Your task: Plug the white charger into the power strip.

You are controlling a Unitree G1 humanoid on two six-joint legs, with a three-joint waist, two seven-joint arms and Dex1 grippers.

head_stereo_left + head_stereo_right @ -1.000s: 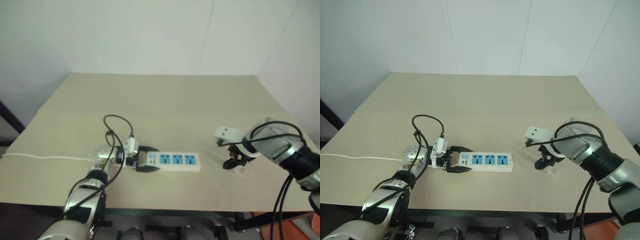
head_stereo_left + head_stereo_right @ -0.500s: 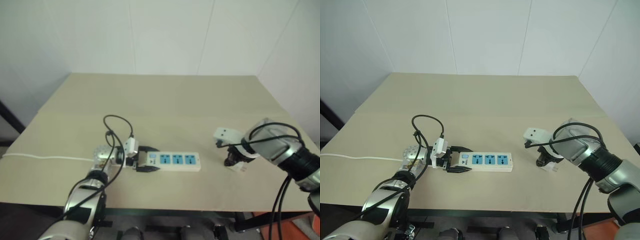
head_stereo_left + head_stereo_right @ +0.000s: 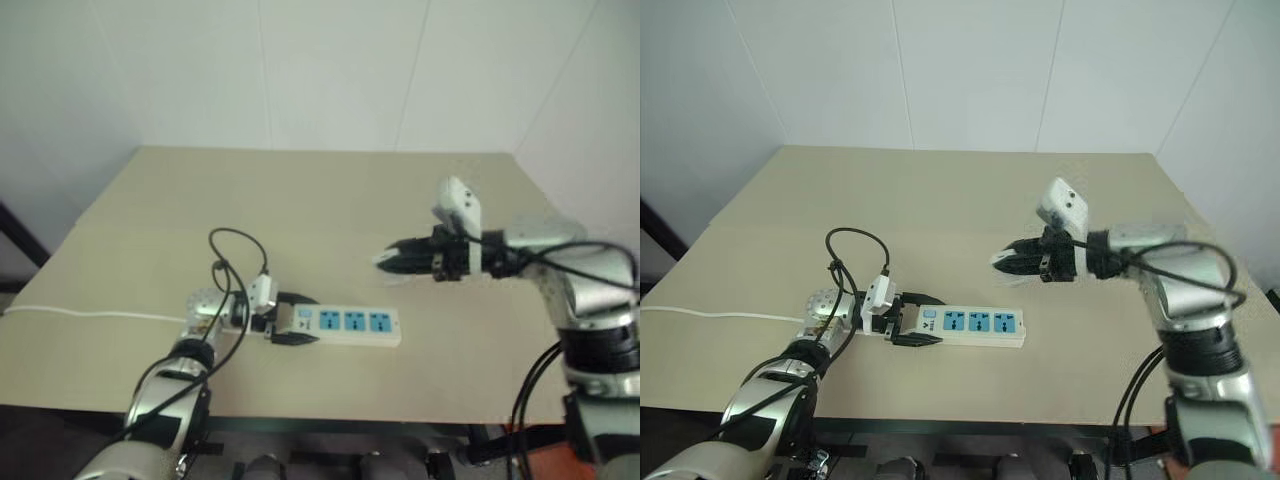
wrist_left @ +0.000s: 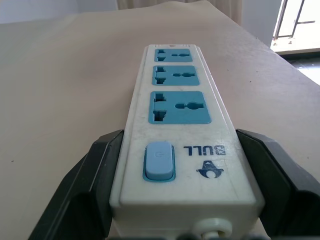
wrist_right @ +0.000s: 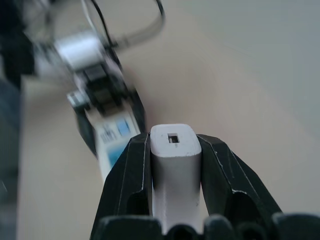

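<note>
A thin white cord (image 3: 90, 316) runs in from the table's left edge, near the front, to the switch end of the power strip (image 3: 345, 325). That strip lies flat on the beige table (image 3: 330, 200), a little way in from the front edge and slightly left of its middle, its length running left to right.

The left gripper (image 3: 912, 320) sits at the strip's left end, its two black fingers (image 4: 87, 180) closed against the long sides of the strip at the switch end. In the left wrist view the fingers press on either side of the white body, just beside the pale blue switch (image 4: 159, 161) (the printed maker's mark sits next to it). Beyond the switch, three blue sockets (image 4: 179, 106) follow in a row toward the far end. A black cable (image 3: 237, 255) loops above the left wrist.

Further right, the right gripper (image 3: 1012, 262) is lifted clear of the table, above and to the right of the strip's right end, pointing roughly level toward the left. Its fingers (image 5: 127, 180) are clamped on the white charger (image 5: 176, 165), which stands between them with its port end showing in the right wrist view. The charger's prongs cannot be made out. Charger and strip are apart.
</note>
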